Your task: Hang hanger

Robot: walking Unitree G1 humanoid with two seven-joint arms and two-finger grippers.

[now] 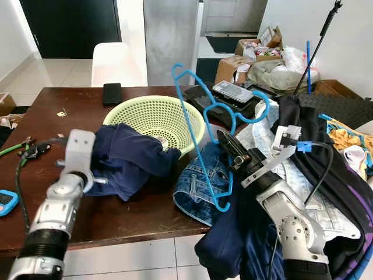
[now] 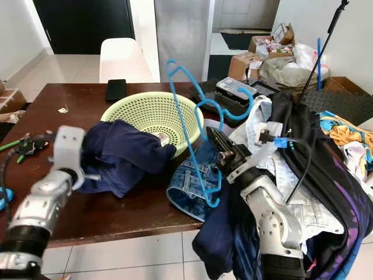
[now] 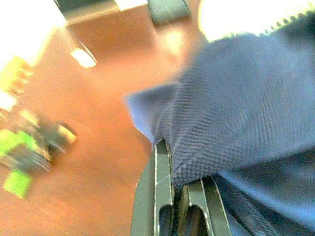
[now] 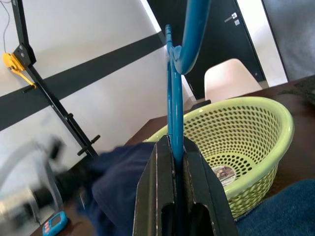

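The right gripper (image 4: 173, 162) has its two black fingers clamped tight on the bright blue plastic clothes hanger (image 1: 198, 137), pinching the blue bar between them, and the hanger stands tilted in the air above the table's right end, its hook pointing right, away from the basket and its lower corner hanging down over a folded pair of blue denim jeans (image 1: 201, 184). Over on the other side, the left gripper (image 3: 178, 196) is closed on a dark navy knitted garment (image 1: 128, 157), the fabric bunched right over its fingertips; that garment lies heaped on the dark brown wooden table (image 1: 76, 119) and leans against the front of the pale green perforated plastic basket (image 1: 157, 116). Inside the basket, a small round silvery disc (image 4: 221, 173) sits on the bottom, and the rest of the bowl shows bare mesh. Beyond the basket, a black phone (image 1: 112, 93) lies flat on the tabletop, and a white chair (image 1: 115, 63) stands behind the table. To the right, a pile of mixed clothes (image 1: 326, 169) spills off the table edge, dark and pale fabrics tangled together. At the far left edge, green-handled pliers (image 1: 23, 149) rest on the wood, near a small light blue device (image 1: 7, 201).
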